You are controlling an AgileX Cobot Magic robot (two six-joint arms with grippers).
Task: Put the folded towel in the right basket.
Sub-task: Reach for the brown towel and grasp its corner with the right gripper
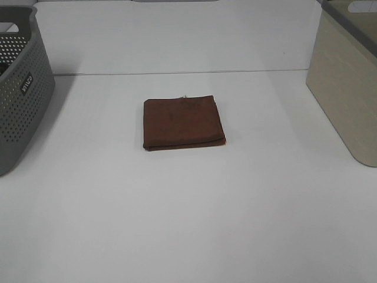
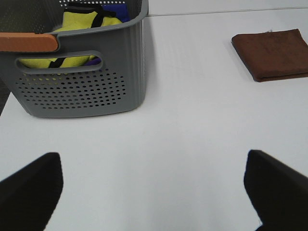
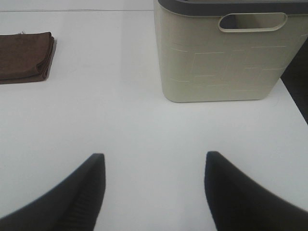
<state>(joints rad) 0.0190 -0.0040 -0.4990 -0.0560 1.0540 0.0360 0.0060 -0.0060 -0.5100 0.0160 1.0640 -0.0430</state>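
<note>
Towel, brown and folded square, lies flat in the middle of the white table, well apart from the beige right basket and the grey perforated basket at left. Left gripper and right gripper face the tabletop, jaws spread wide, holding nothing.

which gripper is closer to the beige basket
Right. The right gripper points at the beige basket, close in front of it. The left gripper faces the grey basket on the other side; the beige one is out of its wrist view.
</note>
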